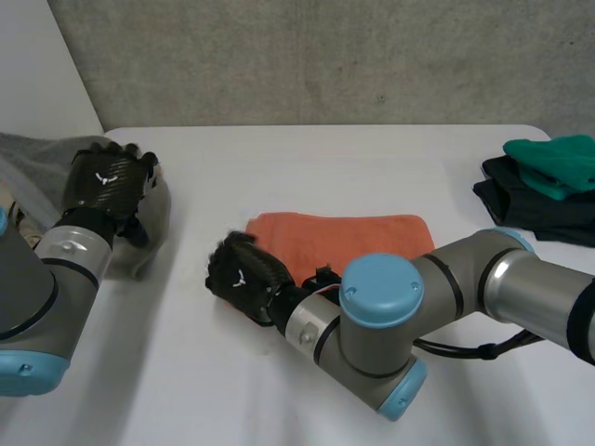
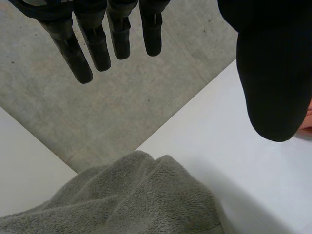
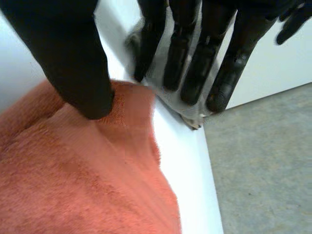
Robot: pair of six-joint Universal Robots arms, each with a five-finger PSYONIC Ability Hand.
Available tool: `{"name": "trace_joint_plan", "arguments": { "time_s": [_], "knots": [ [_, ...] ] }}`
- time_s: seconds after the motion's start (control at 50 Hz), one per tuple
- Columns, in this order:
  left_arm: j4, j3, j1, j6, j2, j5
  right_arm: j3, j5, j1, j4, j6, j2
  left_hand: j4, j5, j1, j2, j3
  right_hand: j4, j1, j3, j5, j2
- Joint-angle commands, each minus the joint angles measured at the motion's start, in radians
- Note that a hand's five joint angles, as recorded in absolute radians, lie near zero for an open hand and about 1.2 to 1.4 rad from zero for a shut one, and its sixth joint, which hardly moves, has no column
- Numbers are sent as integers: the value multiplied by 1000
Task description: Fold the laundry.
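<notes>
The orange towel [image 1: 358,237] lies in the middle of the surface [image 1: 307,167]. The right hand [image 1: 240,276] is at its 9 o'clock end, spread wide, with the thumb resting on the corner. The left hand [image 1: 107,181], fingers straight, hovers over the grey towel [image 1: 156,214] at the surface's 9 o'clock edge.

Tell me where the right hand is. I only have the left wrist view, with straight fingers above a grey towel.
Observer: The right hand is at the left end of a folded orange towel in the middle of the table.
Operator: Is it gripping the towel?
Observer: No. In its wrist view the thumb rests on the towel's corner, and the fingers reach straight past its edge.
Operator: Any other laundry?
Observer: A pile of dark clothes with a green cloth on top lies at the table's right edge.
</notes>
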Motion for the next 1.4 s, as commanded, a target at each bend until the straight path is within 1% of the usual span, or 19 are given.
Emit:
{"name": "trace_joint_plan", "arguments": {
  "time_s": [0.02,0.2,0.4,0.46,0.58,0.64,0.74,0.82,0.92,1.02,1.06,1.08,1.1,1.14,1.16,1.22,1.24,1.32,1.4],
  "knots": [
    [6,34,-30,-21,-8,4,117,94,-49,4,178,-221,-21,-6,-50,-21,-31,-761,-640,-756,-743,-754],
    [4,151,-204,-69,-121,1,302,203,-291,169,535,-399,-24,-8,-53,-24,-34,-761,-640,-756,-743,-754],
    [-8,338,-314,-52,-395,-31,434,183,-515,269,555,-395,-19,-3,-47,-18,-28,-755,-634,-749,-736,-748],
    [-28,378,-314,-40,-452,-73,425,181,-521,263,528,-355,-16,0,-44,-15,-25,-587,-466,-582,-569,-580],
    [-109,390,-360,-4,-485,-196,379,195,-521,251,450,-298,-24,-8,-53,-24,-34,459,580,465,478,466],
    [-123,355,-368,-12,-424,-220,344,211,-511,248,382,-280,-36,-20,-64,-36,-45,460,581,466,479,467],
    [-123,256,-342,-14,-262,-222,281,264,-494,237,253,-291,-45,-29,-73,-45,-54,460,581,466,479,467],
    [-123,179,-296,-14,-161,-223,217,274,-356,193,140,-310,-48,-32,-76,-48,-57,460,581,466,479,467],
    [-123,96,-218,-14,-52,-219,143,128,-114,61,32,-254,-48,-32,-76,-48,-57,460,581,466,479,467],
    [-123,71,-173,-15,-38,-219,96,-47,-31,27,29,-130,-48,-32,-76,-48,-57,460,581,466,479,467],
    [-122,71,-164,-17,-40,-217,77,-53,-21,27,41,-105,-57,-41,-85,-56,-66,459,579,464,477,466],
    [-122,71,-162,-17,-40,-216,60,-37,-17,21,69,-94,-57,-41,-85,-57,-66,-65,56,-59,-46,-58],
    [-120,76,-159,-20,-43,-214,48,-18,-18,21,92,-94,-57,-41,-85,-57,-66,-369,-248,-363,-351,-362],
    [-117,88,-161,-20,-49,-214,22,48,-18,24,159,-99,-57,-41,-85,-57,-66,-753,-632,-747,-734,-746],
    [-113,100,-161,-20,-55,-214,1,141,-21,30,260,-109,-57,-41,-85,-57,-66,-761,-640,-756,-743,-754],
    [-108,137,-173,-21,-77,-213,0,268,-35,35,463,-148,-57,-41,-85,-57,-66,-761,-640,-756,-743,-754],
    [-103,172,-181,-27,-98,-213,17,316,-55,38,618,-184,-57,-41,-85,-57,-66,-761,-640,-756,-743,-754],
    [-102,269,-237,-70,-165,-214,66,262,-153,100,916,-296,-57,-41,-85,-57,-66,-761,-640,-756,-743,-754],
    [-108,362,-322,-127,-250,-210,62,206,-231,211,1008,-350,-48,-32,-76,-48,-57,-761,-640,-756,-743,-754]
  ]
}}
